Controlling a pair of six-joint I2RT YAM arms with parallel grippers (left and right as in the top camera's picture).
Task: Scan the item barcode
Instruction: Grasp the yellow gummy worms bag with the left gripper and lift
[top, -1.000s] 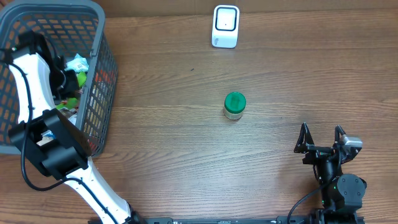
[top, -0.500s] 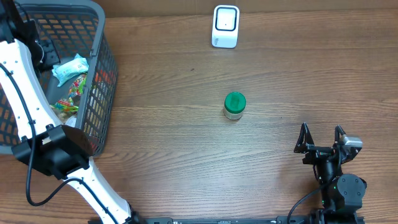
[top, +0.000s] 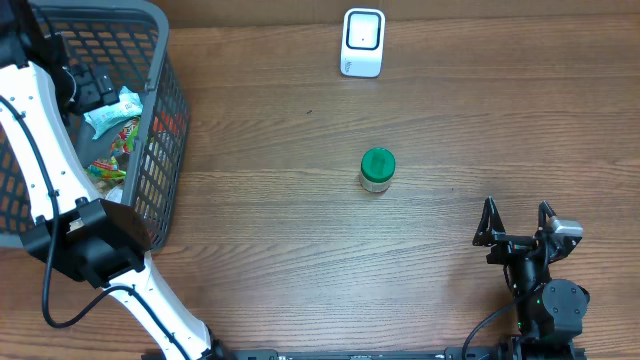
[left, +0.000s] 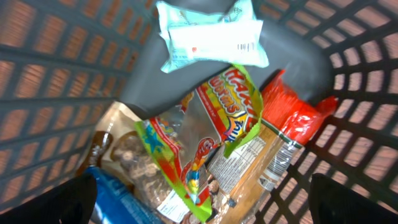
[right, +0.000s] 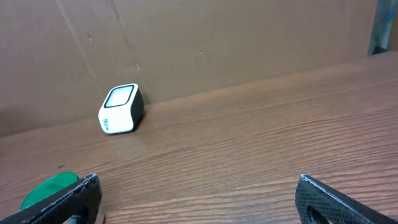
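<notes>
Left gripper is held over the basket, jaws spread wide, nothing gripped. Inside, a pale packet is seen barcode-up, lying partly on a sweets bag. Right gripper is held wide open near the table edge, empty. A green-lidded jar is stood mid-table, well apart from the scanner.

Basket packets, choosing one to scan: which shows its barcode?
The pale blue-and-white packet on top: barcode on its white label; the red packet shows one too, the gummy bag none.
</notes>
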